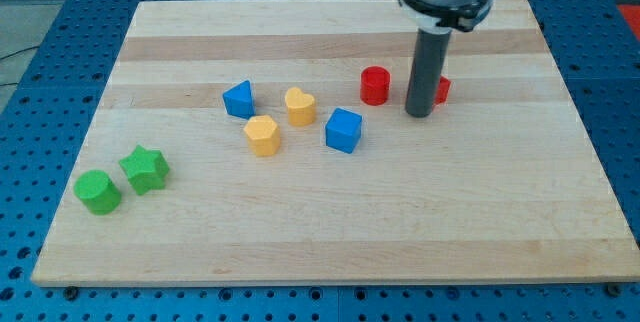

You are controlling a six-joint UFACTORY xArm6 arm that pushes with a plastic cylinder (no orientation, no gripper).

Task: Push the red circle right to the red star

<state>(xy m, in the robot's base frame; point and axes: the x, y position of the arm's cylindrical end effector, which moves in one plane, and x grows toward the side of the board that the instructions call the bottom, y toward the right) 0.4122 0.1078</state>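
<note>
The red circle (pixel 375 85) stands on the wooden board right of centre, near the view's top. The red star (pixel 441 89) lies a short way to its right, mostly hidden behind my rod; only its right edge shows. My tip (pixel 419 114) rests on the board between the two red blocks, closer to the star and slightly nearer the view's bottom. The tip touches neither block that I can see.
A blue cube (pixel 343 129), a yellow heart (pixel 300 106), a yellow hexagon (pixel 262 135) and a blue triangle block (pixel 239 99) sit left of the red circle. A green star (pixel 145 169) and green circle (pixel 98 191) sit at the view's lower left.
</note>
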